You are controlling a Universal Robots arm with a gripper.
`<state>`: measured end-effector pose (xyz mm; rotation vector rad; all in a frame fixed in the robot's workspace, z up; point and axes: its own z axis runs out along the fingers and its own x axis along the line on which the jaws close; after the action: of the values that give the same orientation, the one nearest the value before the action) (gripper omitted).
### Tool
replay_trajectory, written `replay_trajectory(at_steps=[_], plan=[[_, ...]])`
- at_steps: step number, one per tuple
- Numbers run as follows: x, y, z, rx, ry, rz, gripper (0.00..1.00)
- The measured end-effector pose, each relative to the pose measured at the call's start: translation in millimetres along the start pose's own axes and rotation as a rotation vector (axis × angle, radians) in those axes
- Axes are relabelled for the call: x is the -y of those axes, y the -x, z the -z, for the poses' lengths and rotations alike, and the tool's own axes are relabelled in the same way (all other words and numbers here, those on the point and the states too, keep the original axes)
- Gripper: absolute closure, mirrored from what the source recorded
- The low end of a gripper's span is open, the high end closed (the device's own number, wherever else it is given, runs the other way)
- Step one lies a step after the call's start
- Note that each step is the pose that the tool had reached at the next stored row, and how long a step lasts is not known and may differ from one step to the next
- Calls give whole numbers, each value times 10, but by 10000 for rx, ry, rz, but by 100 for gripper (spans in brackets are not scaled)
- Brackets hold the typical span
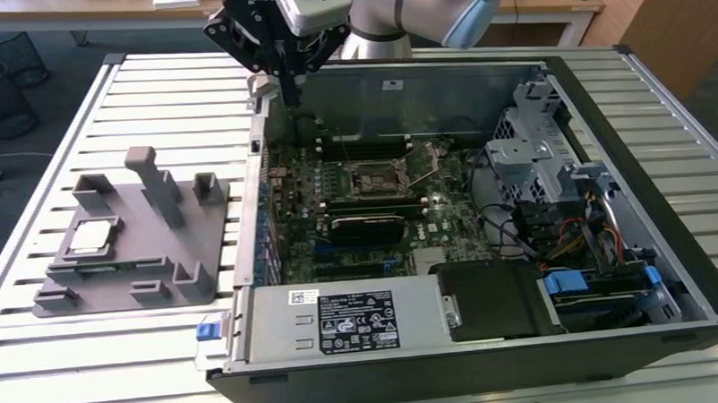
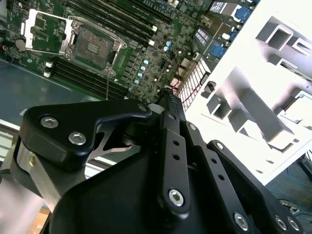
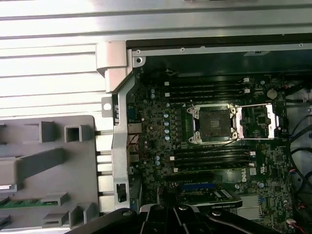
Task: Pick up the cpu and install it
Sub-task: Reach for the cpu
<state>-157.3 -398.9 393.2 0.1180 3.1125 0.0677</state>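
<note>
The small square cpu (image 1: 94, 235) with its pale silvery top lies flat in the grey plastic fixture tray (image 1: 136, 294) at the exterior view's left, well apart from the black gripper (image 1: 294, 98), clenched on nothing above the case's edge, while both wrist views catch the dark open motherboard socket (image 3: 212, 123).

cpu (image 1: 92, 236), small flat square, pale silvery top, lying level in grey fixture tray (image 1: 135, 292), exterior view's left
</note>
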Motion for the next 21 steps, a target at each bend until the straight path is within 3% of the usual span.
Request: replay_trajectory(at_steps=[21], plan=[[11, -152, 4, 0, 0, 0, 89]])
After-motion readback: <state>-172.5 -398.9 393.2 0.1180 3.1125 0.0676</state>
